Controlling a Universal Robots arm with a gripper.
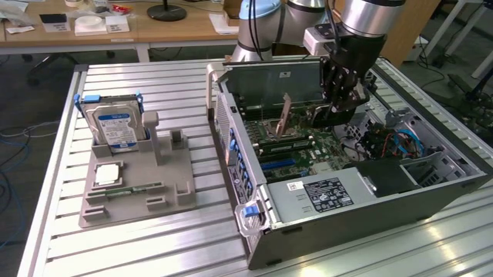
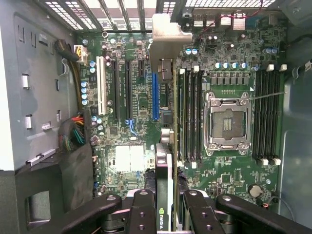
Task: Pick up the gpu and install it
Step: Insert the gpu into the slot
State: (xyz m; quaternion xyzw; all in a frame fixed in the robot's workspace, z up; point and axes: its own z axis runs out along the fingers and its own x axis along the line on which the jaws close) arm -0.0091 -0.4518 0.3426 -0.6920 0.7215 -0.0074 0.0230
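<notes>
Here the fingers (image 2: 142, 210) grip the gpu (image 2: 164, 185), marked NVIDIA.

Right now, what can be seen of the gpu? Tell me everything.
The gpu is a thin dark card, edge-on in the wrist view, with an NVIDIA logo near the pincer, which grips both its faces. Its silver metal bracket sits at the far end, toward the vented rear of the case. It hangs inside the open case over the motherboard, beside the blue slot; whether it touches the board cannot be told.
</notes>
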